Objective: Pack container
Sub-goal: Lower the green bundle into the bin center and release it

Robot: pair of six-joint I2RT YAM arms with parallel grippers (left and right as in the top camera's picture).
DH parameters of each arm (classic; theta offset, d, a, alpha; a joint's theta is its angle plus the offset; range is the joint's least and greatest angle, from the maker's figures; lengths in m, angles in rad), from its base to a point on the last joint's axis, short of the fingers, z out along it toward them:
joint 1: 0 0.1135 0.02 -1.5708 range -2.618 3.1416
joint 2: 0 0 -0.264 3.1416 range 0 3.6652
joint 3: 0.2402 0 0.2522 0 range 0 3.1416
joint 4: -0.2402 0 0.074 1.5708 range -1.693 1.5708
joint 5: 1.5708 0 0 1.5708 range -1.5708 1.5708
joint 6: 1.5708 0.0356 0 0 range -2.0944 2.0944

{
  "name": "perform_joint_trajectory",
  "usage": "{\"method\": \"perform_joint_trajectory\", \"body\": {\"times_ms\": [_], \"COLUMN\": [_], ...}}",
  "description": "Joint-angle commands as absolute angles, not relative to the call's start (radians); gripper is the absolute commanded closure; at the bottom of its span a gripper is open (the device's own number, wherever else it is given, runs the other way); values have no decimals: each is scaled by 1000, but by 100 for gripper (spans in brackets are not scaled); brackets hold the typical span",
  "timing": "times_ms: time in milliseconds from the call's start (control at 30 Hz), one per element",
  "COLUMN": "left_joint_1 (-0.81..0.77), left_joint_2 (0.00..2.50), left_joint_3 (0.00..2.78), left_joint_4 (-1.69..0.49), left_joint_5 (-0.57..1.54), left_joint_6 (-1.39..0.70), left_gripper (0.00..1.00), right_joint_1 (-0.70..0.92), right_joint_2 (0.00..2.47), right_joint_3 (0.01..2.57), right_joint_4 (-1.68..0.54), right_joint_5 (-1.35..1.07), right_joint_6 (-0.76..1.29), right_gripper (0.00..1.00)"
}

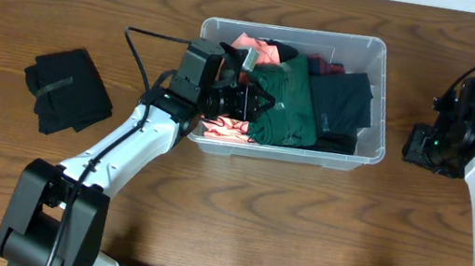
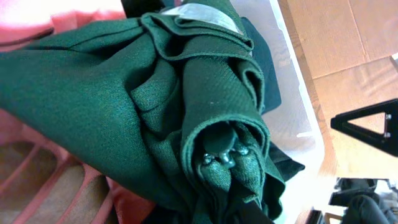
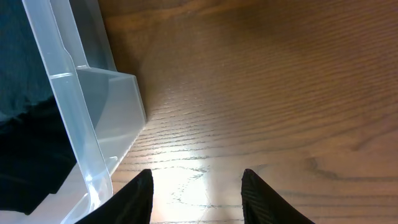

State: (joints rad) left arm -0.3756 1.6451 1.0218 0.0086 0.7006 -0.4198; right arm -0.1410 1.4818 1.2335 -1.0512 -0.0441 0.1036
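The clear plastic container (image 1: 373,49) stands at the table's middle back. It holds a pink garment (image 1: 250,45), a dark green garment (image 1: 288,108) and a black garment (image 1: 341,106). My left gripper (image 1: 256,103) is inside the container, shut on the green garment (image 2: 124,106), whose bunched folds hide the fingertips in the left wrist view. The container's white wall (image 2: 292,93) shows to the right. My right gripper (image 3: 196,186) is open and empty over bare wood just right of the container's corner (image 3: 93,93).
A folded black garment (image 1: 68,89) lies on the table to the left of the container. The right arm (image 1: 463,138) rests right of the container. The wooden table (image 1: 299,227) extends in front.
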Motion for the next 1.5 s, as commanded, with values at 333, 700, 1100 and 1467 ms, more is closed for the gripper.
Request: {"method": "perform_joint_trajectory", "body": {"times_ms": [333,700,1100,1467], "left_joint_1": [-365,-366,-498,-563], "left_joint_2": [1608,1597,1508,1528], "left_joint_3": [1153,1153,1169,1197], "left_joint_4": [-45,-246,-241,-185], "left_joint_5": [690,294,-17,-83], "left_joint_6": [-381,-234,-6,64], "left_gripper": [2,2,2,1], "right_joint_1": [-150,-149,-149,-199], "right_joint_2": [1476,1477,1477,1477], "right_joint_3": [1228,1228,1194,1182], "right_joint_4": [-1054,-1048,-1011,-1003], "right_joint_5": [-33,-33,-33,72], "right_joint_6": [118,118,118,290], "right_gripper": [56,56,55,99]}}
